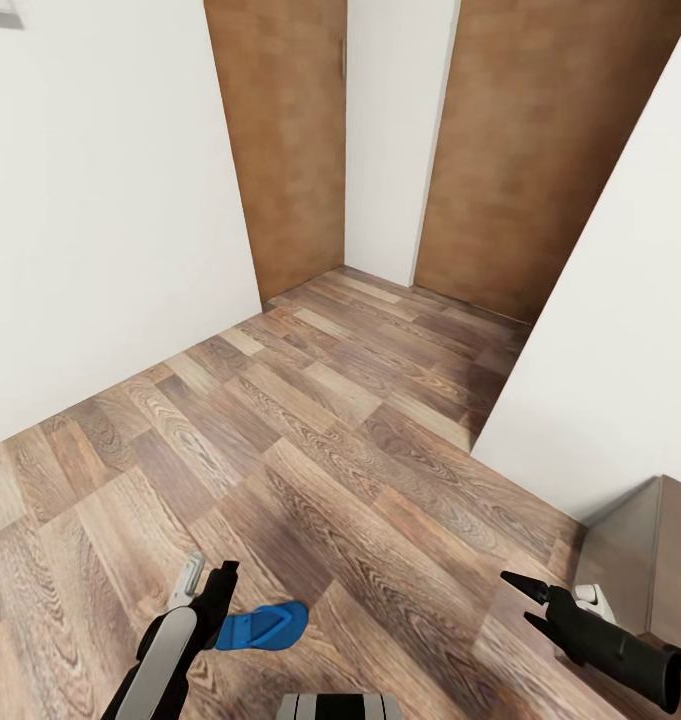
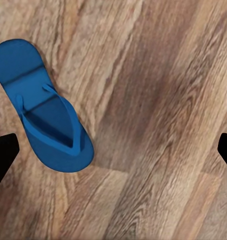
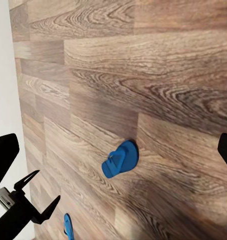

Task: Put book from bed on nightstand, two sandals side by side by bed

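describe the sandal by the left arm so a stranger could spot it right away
Start from the wood-plank floor that runs toward two brown doors, then look down to the near edge, beside the left gripper. The sandal lies flat there, a bright blue flip-flop with thin straps, the one vivid colour against brown boards.

Up top, the head camera looks forward and down over the wood-plank floor (image 1: 310, 440) toward two brown doors (image 1: 290, 140), both arms poking in at the lower edge. The left wrist camera stares straight down at the floor from close range, a blue sandal (image 2: 46, 107) large in its frame. The right wrist camera sits farther off, looking across the planks at a slant. All three views share that same sandal (image 1: 262, 626) (image 3: 120, 159) and the floor around it.
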Controlling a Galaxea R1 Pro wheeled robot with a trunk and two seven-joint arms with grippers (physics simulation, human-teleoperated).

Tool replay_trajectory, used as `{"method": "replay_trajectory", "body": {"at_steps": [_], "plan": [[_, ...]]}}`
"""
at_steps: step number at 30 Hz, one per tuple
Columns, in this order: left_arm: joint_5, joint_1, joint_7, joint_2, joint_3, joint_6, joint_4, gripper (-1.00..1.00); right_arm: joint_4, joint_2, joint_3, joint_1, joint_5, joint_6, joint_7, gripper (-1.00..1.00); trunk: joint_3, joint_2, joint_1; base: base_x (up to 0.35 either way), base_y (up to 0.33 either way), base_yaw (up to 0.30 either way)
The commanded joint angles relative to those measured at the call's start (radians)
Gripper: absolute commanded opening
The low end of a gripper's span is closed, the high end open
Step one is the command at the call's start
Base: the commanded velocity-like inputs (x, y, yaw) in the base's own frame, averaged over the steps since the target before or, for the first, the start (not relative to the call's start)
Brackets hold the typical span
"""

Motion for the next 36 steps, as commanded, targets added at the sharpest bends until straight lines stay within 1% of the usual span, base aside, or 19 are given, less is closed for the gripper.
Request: {"method": "replay_trajectory", "body": {"at_steps": [1, 10, 24, 31, 34, 35, 36], "plan": [[0.003, 0.0, 0.004, -0.001, 0.003, 0.006, -0.001, 1.0, 0.0, 0.0, -0.001, 0.0, 0.01, 0.005, 0.01, 1.0, -0.001, 0.0, 0.0, 0.0, -0.017, 0.0], [0.003, 0.0, 0.004, -0.001, 0.003, 0.006, -0.001, 1.0, 0.0, 0.0, -0.002, -0.001, 0.01, 0.005, 0.011, 1.0, -0.001, 0.0, 0.0, 0.0, -0.097, 0.0], [0.003, 0.0, 0.003, -0.001, 0.002, 0.006, -0.001, 1.0, -0.005, -0.001, -0.002, -0.001, 0.01, 0.005, 0.011, 1.0, -0.001, 0.0, 0.0, 0.0, -0.006, 0.0], [0.003, 0.0, 0.003, -0.003, 0.0, 0.006, -0.001, 1.0, -0.023, 0.006, -0.002, -0.001, 0.01, -0.003, 0.011, 1.0, -0.001, 0.0, 0.0, 0.0, 0.0, 0.0], [0.003, 0.0, 0.003, -0.003, -0.001, 0.006, -0.001, 1.0, -0.036, 0.01, 0.003, -0.001, 0.011, -0.025, 0.006, 1.0, -0.001, 0.0, 0.0, 0.0, 0.0, 0.0], [0.003, 0.0, 0.003, -0.004, -0.001, 0.006, -0.001, 1.0, -0.038, 0.016, 0.006, -0.001, 0.012, -0.053, 0.005, 1.0, -0.001, 0.0, 0.0, 0.0, 0.0, 0.0], [0.003, 0.0, 0.003, -0.004, -0.001, 0.006, -0.001, 1.0, -0.039, 0.027, 0.008, -0.001, 0.012, -0.102, 0.004, 1.0, -0.001, 0.0, 0.0, 0.0, 0.0, 0.0]]}}
